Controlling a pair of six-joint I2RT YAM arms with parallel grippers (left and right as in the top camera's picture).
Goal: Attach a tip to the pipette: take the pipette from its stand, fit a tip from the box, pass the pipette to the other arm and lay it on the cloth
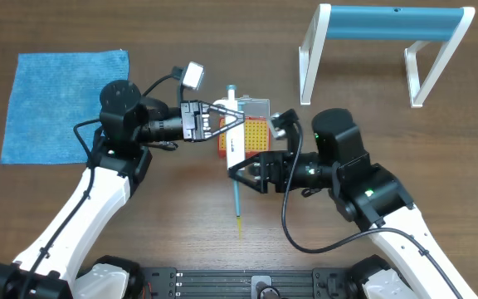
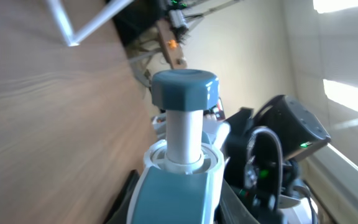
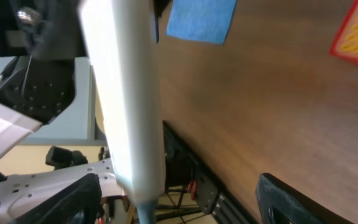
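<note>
Blue-capped pipette hangs over the left part of the tip box, clamped in the left gripper; the right gripper stands open around its white body.

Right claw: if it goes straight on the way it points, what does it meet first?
The pipette: its white body stands close ahead of the right claw, likely between its open fingers. Depth is unclear.

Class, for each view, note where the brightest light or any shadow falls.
Top view: even light, soft shadows on the table. Left wrist view: glare blows out bright patches beyond the pipette. Right wrist view: its white barrel is brightly lit.
</note>
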